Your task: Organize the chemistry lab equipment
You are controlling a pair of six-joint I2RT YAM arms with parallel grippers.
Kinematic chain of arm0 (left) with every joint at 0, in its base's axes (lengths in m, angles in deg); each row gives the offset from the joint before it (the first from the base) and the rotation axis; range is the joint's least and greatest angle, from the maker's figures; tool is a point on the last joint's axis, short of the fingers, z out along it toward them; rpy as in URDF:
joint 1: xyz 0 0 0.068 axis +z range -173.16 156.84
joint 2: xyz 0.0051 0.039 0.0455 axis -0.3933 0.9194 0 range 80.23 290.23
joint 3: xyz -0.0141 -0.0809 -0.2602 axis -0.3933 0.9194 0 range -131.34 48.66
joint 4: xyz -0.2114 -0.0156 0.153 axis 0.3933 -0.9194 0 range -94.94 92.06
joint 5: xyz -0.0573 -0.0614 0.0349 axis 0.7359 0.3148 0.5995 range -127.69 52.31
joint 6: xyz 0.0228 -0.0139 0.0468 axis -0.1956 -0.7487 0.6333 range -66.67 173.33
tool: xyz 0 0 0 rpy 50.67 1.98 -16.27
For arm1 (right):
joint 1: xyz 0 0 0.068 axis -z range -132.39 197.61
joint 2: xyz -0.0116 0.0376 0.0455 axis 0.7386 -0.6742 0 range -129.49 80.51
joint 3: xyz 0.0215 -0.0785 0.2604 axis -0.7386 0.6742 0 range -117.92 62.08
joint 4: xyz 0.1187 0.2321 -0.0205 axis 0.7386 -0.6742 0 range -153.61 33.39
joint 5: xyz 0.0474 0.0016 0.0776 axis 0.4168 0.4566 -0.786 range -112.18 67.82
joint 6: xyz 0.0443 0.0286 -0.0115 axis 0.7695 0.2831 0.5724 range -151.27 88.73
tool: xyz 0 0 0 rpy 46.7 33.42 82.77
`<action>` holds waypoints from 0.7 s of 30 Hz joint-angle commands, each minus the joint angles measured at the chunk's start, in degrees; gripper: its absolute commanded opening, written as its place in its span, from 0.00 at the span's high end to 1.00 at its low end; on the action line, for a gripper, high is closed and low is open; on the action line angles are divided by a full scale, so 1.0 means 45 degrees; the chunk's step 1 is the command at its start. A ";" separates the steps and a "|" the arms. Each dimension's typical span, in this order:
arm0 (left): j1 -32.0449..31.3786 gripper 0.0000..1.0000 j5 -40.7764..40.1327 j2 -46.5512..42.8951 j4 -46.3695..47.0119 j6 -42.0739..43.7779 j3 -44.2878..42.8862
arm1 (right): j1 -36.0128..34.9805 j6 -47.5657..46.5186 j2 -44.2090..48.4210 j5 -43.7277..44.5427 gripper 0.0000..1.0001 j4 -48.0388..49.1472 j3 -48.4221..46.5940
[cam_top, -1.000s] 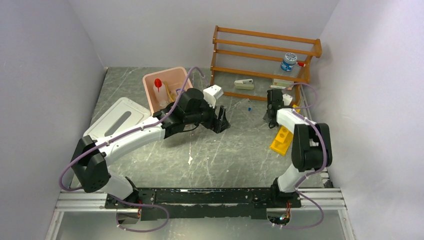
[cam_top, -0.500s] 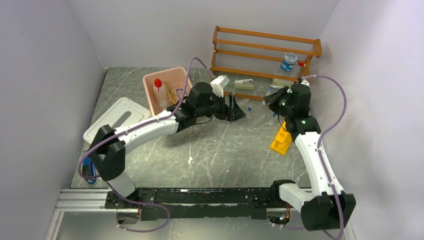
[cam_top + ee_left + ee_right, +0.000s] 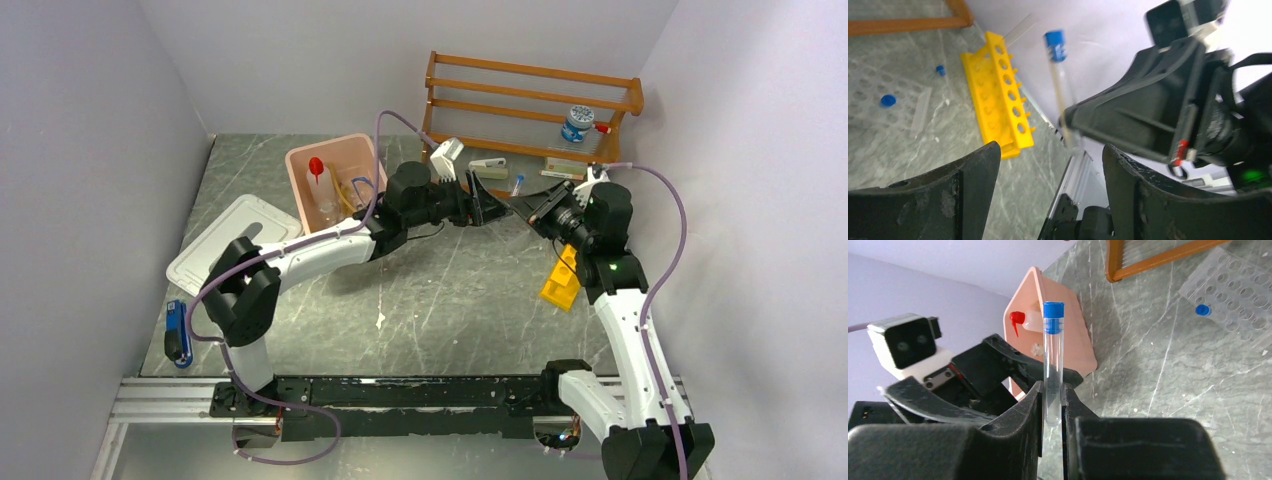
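Clamped blue-capped tube (image 3: 1053, 360) low in right gripper (image 3: 1052, 412), upright in mid-air before left gripper (image 3: 490, 208), its jaws wide apart, empty. Had wash bottle (image 3: 318, 185) in pink bin (image 3: 335, 142) already; seemingly left tube, yellow holed rack (image 3: 998, 90), loose blue cap (image 3: 1202, 309) unsorted

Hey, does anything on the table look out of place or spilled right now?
A loose blue cap lies on the clear holed tray, and another small blue bit lies between that tray and the yellow rack, both off any tube. Nothing looks spilled or broken.
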 commanded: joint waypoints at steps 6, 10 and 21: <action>-0.0037 0.34 0.0311 0.0401 0.1166 -0.0594 -0.0951 | 0.0009 0.0444 0.0063 -0.0448 0.88 0.0545 0.0291; -0.0064 0.55 0.0415 0.0549 0.1050 -0.0431 -0.0985 | 0.0009 0.0681 -0.0072 -0.0543 0.88 0.0640 0.0329; -0.0086 0.52 0.0956 0.0134 0.1657 -0.0400 0.0001 | 0.0011 0.1061 -0.0574 -0.0504 0.89 0.0582 0.0265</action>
